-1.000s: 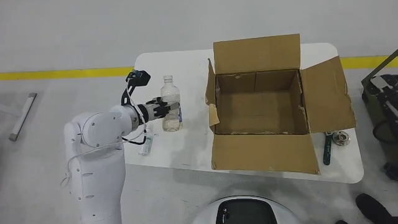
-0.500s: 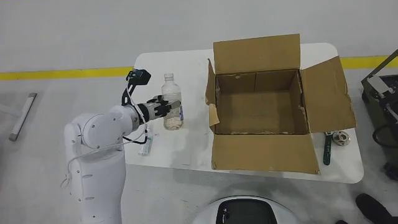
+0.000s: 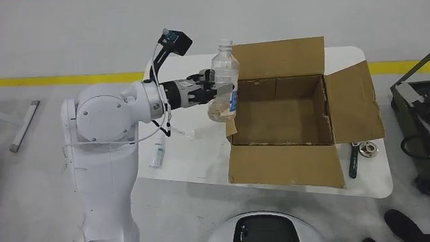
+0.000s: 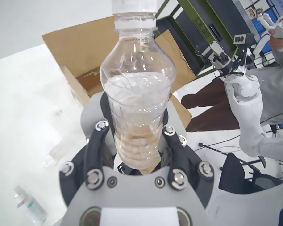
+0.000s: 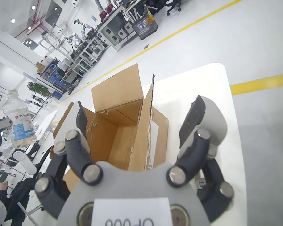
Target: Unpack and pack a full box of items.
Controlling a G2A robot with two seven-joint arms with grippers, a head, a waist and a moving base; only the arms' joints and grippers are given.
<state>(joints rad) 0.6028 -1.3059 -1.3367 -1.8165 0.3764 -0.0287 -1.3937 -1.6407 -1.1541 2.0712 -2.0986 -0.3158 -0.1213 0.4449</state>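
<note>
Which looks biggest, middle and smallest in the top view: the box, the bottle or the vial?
1. box, by far the largest
2. bottle; it is held up nearer the camera, so it may look extra big
3. vial, the smallest

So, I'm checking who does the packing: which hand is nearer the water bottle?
Left. The left hand grips the bottle low on its body, beside the cardboard box; the right hand is open and empty across the box from it.
</note>
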